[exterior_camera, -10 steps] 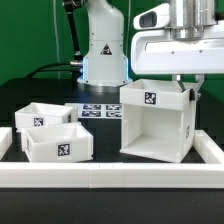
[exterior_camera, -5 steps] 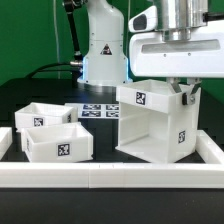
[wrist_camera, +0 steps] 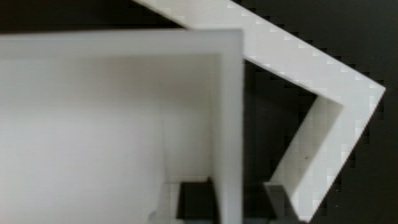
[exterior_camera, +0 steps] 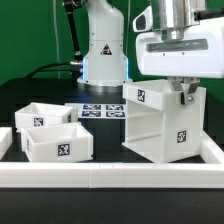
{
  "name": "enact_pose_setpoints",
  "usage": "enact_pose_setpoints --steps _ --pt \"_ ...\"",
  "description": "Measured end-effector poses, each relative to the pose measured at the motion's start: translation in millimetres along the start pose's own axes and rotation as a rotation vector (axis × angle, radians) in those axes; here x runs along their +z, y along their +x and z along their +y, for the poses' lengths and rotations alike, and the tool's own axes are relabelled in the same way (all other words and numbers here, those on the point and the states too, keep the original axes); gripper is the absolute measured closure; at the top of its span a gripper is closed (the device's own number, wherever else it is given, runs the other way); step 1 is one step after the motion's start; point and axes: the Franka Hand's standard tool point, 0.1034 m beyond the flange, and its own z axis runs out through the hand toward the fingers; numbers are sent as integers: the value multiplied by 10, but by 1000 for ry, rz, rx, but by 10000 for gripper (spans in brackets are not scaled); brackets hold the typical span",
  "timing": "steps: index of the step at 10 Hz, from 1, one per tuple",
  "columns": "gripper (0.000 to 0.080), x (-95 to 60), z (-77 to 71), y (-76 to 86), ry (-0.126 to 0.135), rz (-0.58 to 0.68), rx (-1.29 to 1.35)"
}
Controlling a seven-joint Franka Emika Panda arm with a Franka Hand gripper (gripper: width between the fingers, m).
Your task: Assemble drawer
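Note:
The large white hollow housing (exterior_camera: 160,125) stands on the dark table at the exterior view's right. It is turned so that one tagged side and its open front both show. My gripper (exterior_camera: 183,93) comes down from above and is shut on the housing's top right wall. In the wrist view the thin white wall (wrist_camera: 228,120) runs between my two dark fingers (wrist_camera: 196,203), and the gripper (wrist_camera: 231,205) pinches it. Two smaller white trays (exterior_camera: 40,117) (exterior_camera: 58,143) sit side by side at the exterior view's left, apart from the housing.
A long low white rail (exterior_camera: 110,178) borders the front and right of the work area; it also shows as an angled strip in the wrist view (wrist_camera: 320,110). The marker board (exterior_camera: 100,111) lies behind the trays. The arm's white base (exterior_camera: 103,50) stands at the back.
The housing has turned about its upright axis in my grip; its tagged side face now shows and its open front faces more to the exterior view's left. The trays have not moved.

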Motion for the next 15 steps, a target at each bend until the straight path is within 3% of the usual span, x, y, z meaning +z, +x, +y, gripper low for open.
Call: enact_pose_setpoints --steps 3,5,8,15 --pt "760 -6 9 46 8 -29 195" --pt "760 -1 -71 67 17 -60 385" --pt "760 40 -215 160 9 -74 541" --pt "760 67 -609 321 36 -83 486"
